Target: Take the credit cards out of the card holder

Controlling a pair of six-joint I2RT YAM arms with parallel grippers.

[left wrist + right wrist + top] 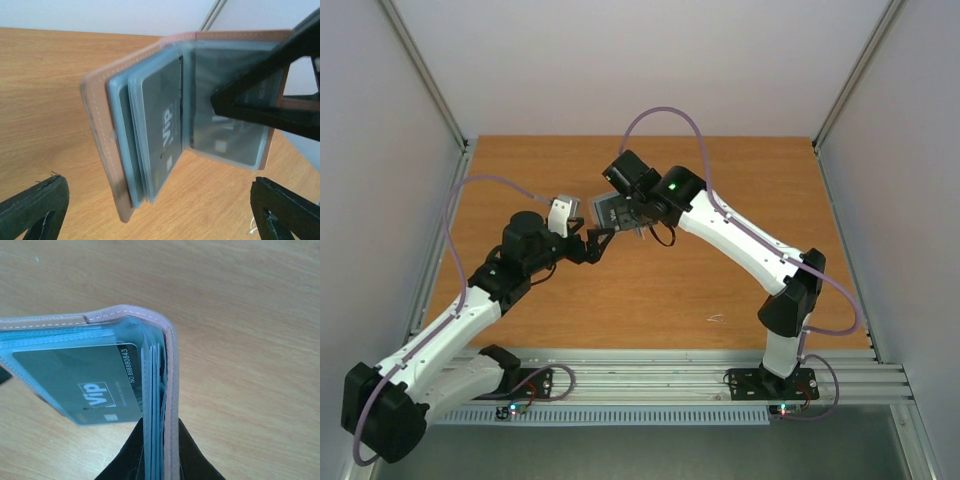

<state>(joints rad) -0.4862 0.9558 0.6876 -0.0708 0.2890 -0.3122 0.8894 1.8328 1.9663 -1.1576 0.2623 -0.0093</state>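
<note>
One card holder (616, 212) is held open above the far middle of the desk (520, 300). Its tan-pink stitched cover (171, 365) faces outward and its pale blue-grey clear sleeves are fanned like pages. Of the two pincers, the right pincer (159, 460) is clamped on one leaf of the holder, with one finger (265, 114) pressed on the inner sleeve and the other behind the cover. The left pincer (600, 238) stands wide apart just beside the open holder, its two fingers (37, 210) gripping nothing. Two cards can be counted. A dark card (162, 125), marked "VIP" in white with a printed number along one short edge, lies fully inside a sleeve fanned out between the two covers. A second card (220, 145), seen only faintly through the plastic, sits in the sleeve against the gripped cover. Whether the remaining sleeves hold further cards cannot be told.
</note>
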